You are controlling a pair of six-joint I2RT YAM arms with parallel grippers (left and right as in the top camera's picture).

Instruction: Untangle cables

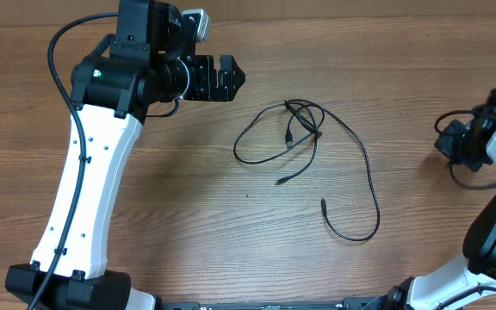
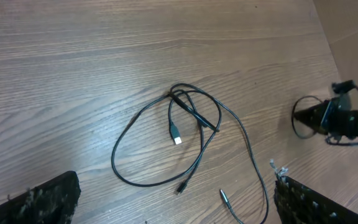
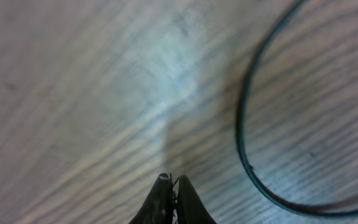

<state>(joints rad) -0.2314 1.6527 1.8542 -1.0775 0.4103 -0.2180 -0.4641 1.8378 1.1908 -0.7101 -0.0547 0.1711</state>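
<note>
My left pincer [image 1: 233, 77] hangs spread wide above the brown wooden desk [image 1: 179, 215], holding nothing. My right pincer [image 3: 171, 182] is pressed shut and empty, off to the side. The thin black cables with small plugs [image 1: 304, 129] lie tangled mid-desk. Pulling one loose end could tighten the crossing instead of freeing it, or drag the whole bundle along. I can read no brand or writing anywhere.
</note>
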